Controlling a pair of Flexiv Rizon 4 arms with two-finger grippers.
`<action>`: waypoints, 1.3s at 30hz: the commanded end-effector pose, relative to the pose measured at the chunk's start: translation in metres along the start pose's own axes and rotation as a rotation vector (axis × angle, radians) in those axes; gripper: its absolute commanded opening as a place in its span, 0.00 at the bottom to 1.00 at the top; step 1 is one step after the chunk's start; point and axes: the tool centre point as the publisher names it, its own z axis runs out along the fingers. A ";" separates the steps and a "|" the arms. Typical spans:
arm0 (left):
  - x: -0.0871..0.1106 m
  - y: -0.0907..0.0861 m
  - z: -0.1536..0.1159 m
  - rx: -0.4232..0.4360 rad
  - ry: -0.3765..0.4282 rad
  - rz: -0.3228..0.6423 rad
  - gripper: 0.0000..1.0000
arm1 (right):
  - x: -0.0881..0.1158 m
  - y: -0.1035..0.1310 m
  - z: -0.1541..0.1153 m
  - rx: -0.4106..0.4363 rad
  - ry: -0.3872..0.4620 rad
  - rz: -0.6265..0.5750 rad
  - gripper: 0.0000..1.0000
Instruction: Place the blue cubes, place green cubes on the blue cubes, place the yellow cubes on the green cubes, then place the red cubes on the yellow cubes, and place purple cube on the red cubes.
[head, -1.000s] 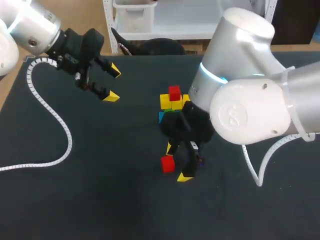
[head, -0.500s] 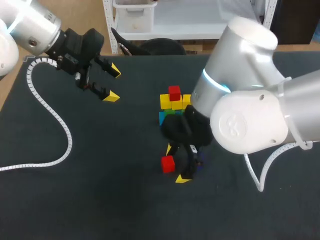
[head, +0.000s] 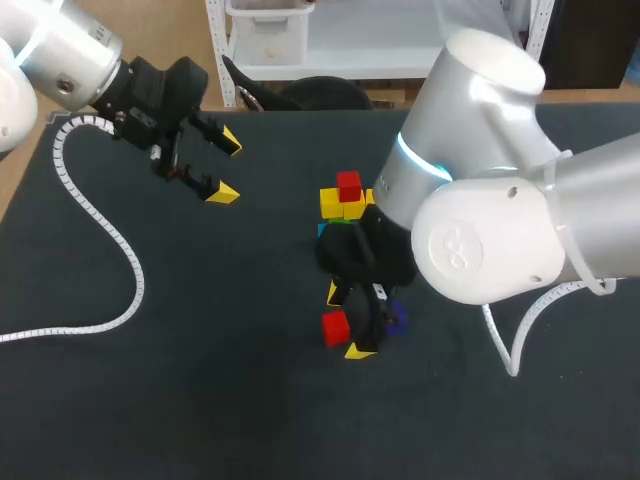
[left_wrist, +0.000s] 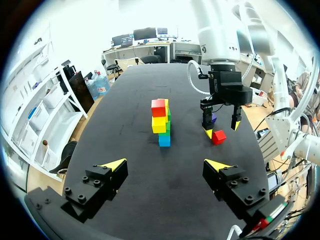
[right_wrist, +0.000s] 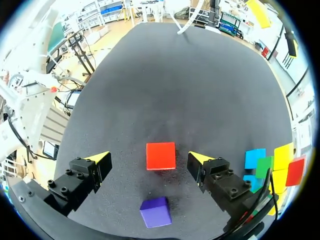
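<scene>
From the head view, my left arm (head: 70, 60) hangs over the far left part of the dark surface (head: 200, 390), its left jaws released, the yellow fingertips (head: 222, 192) spread with nothing between them and well apart from the cubes. A white coiled cable (head: 105, 235) lies on the surface below that arm. My right arm (head: 490, 210) comes in from the right and points down at a slant near the middle, the right jaws released around the loose red cube (head: 336, 327), which sits on the surface. The purple cube (head: 397, 317) lies just beside it, on the arm's side. Just behind stands the stack (head: 343, 205), a red cube on top, yellow under it, green and blue lower down, partly hidden by the right arm. In the left wrist view, the left jaws stand wide and hold nothing; well ahead of them the stack (left_wrist: 161, 124) rises upright, and beside it the right jaws hang over the loose red cube (left_wrist: 218, 137), with the purple cube (left_wrist: 213, 118) just behind. In the right wrist view, the loose red cube (right_wrist: 161, 155) lies between the two spread fingertips (right_wrist: 199, 157), touching neither; the purple cube (right_wrist: 155, 211) lies under the jaws, nearer the wrist, and the stack (right_wrist: 272, 165) stands beside one finger.
</scene>
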 end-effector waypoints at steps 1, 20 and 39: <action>0.001 0.001 0.000 0.002 -0.002 0.003 1.00 | 0.000 0.000 0.003 0.009 0.005 0.008 1.00; 0.001 0.001 0.000 0.002 -0.002 0.003 1.00 | 0.001 -0.002 0.009 0.031 0.025 0.028 0.44; 0.001 0.001 0.000 0.002 -0.002 0.003 1.00 | 0.012 0.008 -0.009 0.063 0.010 0.039 0.00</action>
